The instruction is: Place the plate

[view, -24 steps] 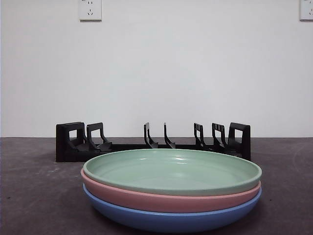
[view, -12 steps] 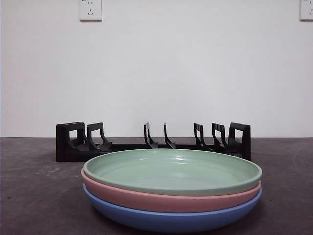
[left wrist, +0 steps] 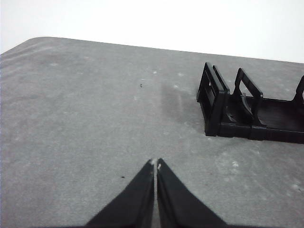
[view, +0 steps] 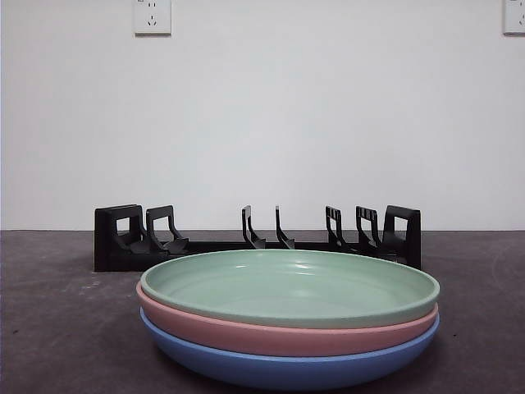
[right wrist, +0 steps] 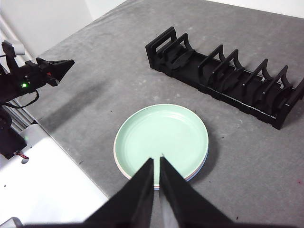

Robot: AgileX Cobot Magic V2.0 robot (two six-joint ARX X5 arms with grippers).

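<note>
while both grippers hang shut, plates [view: 289, 320] & rack [view: 256, 239] sit on grey table [view: 57, 328], white wall [view: 262, 115] behind.

1. Left gripper [left wrist: 155, 164]: two matte black jaws tapering to thin pointed tips.
2. Right gripper [right wrist: 156, 158]: the same black wedge-shaped jaws.
3. Left arm [right wrist: 21, 80]: black, with a green indicator light and dark cables.

In the front view the underside of the blue bottom plate [view: 287, 369] is just above the bottom edge, the stacked plates hide the middle of the black slotted plastic rack's [view: 123, 246] base, and neither arm shows.
</note>
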